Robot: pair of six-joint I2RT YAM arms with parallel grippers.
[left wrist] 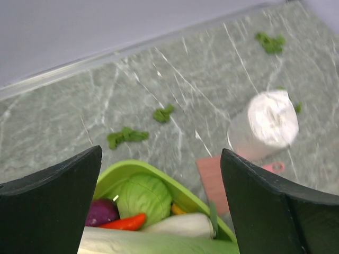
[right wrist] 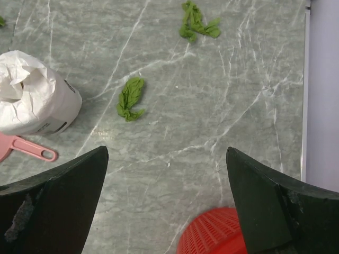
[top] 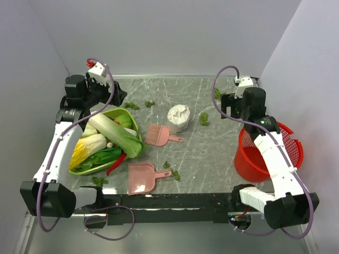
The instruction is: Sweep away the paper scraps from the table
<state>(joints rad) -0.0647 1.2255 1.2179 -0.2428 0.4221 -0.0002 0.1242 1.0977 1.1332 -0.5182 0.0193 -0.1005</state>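
Dark-green paper scraps lie scattered on the grey marble table (top: 212, 153): two at the back left (top: 131, 106), one near the middle right (top: 204, 118), one at the back right (top: 217, 93), and some by the pink dustpan (top: 170, 172). My left gripper (top: 114, 95) hangs open over the back left, above the green tray's far rim (left wrist: 160, 153), with scraps (left wrist: 127, 136) just beyond it. My right gripper (top: 225, 108) hangs open at the back right (right wrist: 166, 151) over bare table. A scrap (right wrist: 130, 98) lies ahead of it. Both hold nothing.
A pink dustpan (top: 142, 178) lies near the front edge and a pink brush (top: 159, 135) at the centre. A white crumpled lump (top: 178, 117) stands behind the brush. A green tray (top: 130, 117) of vegetables fills the left side. A red basket (top: 267, 151) stands at the right.
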